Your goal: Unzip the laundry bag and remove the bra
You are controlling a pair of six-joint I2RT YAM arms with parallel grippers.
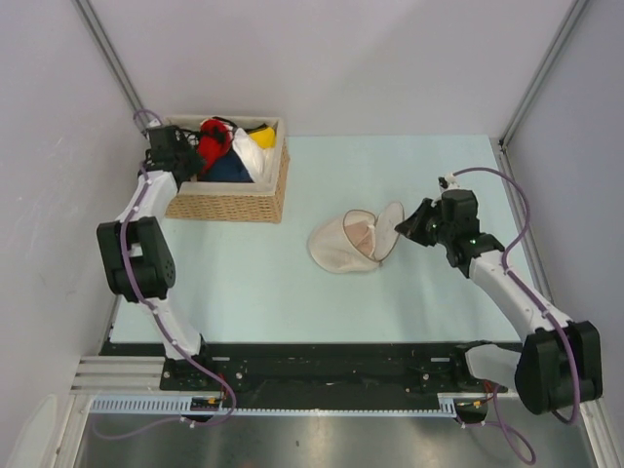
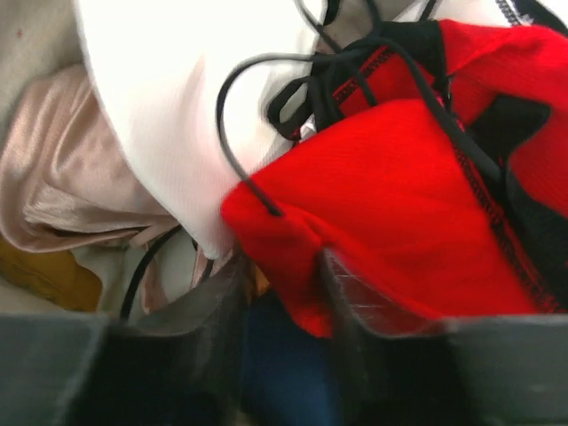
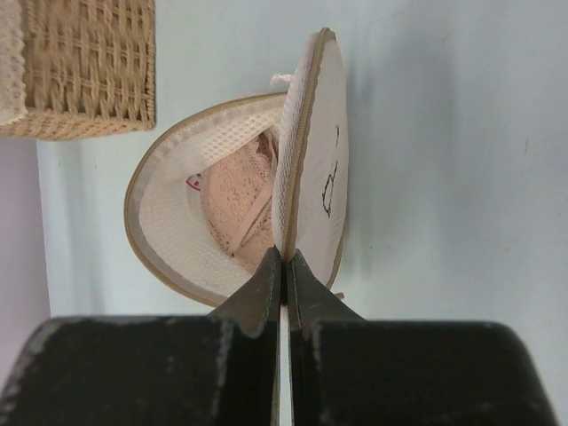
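The laundry bag (image 1: 331, 252) lies unzipped mid-table, its round lid (image 1: 389, 228) standing up. My right gripper (image 1: 406, 226) is shut on the lid's rim; in the right wrist view it (image 3: 286, 259) pinches the lid (image 3: 324, 151) by its edge, and pale pink lacy fabric (image 3: 235, 200) shows inside the bag. The red bra (image 1: 213, 142) lies in the wicker basket (image 1: 229, 206). My left gripper (image 1: 188, 156) is over it. In the left wrist view it (image 2: 284, 288) is open, with a corner of the red bra (image 2: 390, 204) hanging loose between the fingers.
The basket also holds white (image 2: 169, 98), yellow (image 1: 263, 136) and dark blue (image 1: 229, 168) garments and a pale pink one (image 2: 62, 177). The basket's corner shows in the right wrist view (image 3: 89, 80). The table's edges run along the walls on both sides.
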